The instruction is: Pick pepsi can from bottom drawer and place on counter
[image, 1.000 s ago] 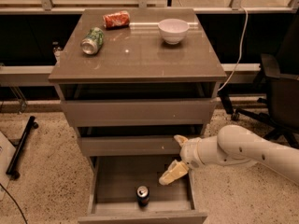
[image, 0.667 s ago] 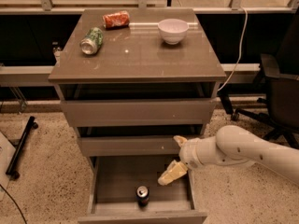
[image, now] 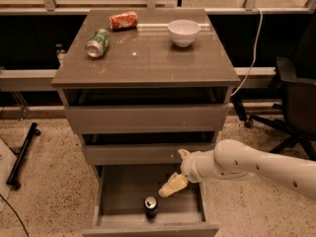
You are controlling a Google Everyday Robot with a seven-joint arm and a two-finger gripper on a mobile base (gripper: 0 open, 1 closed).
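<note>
Pepsi can (image: 151,206) stands upright near the front of the pulled-out bottom drawer (image: 123,187), while the gripper (image: 173,185) hangs just above and right of it, apart and empty, opening width untellable, apparently angled down for the reach.

Speckled floor (image: 47,191) left and right of the tool (image: 173,185), low in view. Black office chair (image: 298,105) to its right; black stand (image: 22,154) left.

**Gripper hovering over open drawer**

The white arm's cream two-finger gripper (image: 174,184) is hanging over the pulled-out grey-brown bottom drawer (image: 118,194). It is sitting just beside the small dark silver-topped pepsi can (image: 151,207), which is standing upright.
</note>
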